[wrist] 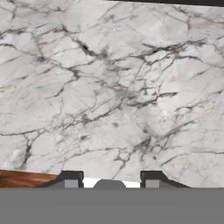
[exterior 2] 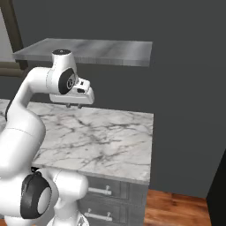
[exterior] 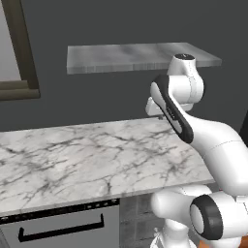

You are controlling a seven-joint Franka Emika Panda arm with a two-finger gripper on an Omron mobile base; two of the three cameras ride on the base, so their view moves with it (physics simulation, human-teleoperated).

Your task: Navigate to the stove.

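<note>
No black glass cooktop with ring marks or knobs appears on the stretch of counter [exterior: 97, 155] before the robot, so the stove's place relative to the claw cannot be told from here; my judgement is that it lies somewhere beyond what these views take in.

The step in hand looks like the search-and-drive part of the task, with the base parked in front of a plain marble run. The next move calls for the base to travel along the cabinets until the cooktop comes under the cameras, with the arm kept tucked so it clears the shelf and wall.

The claw [exterior 2: 74, 106] hangs above the counter, pointing down at it, near its back edge. In the hand view the claw [wrist: 111, 177] has its two dark tips standing apart with nothing between them, so it is released and carrying nothing.

Directly under the claw is veined marble. Above and behind it a grey stone shelf [exterior 2: 92, 50] juts from the dark wall. Below the counter's front edge, on the claw's left side, sits a dark appliance front with a long handle [exterior: 60, 230]; on its right side are grey drawers [exterior 2: 108, 192], and past the counter's end a wooden floor [exterior 2: 176, 209].
</note>
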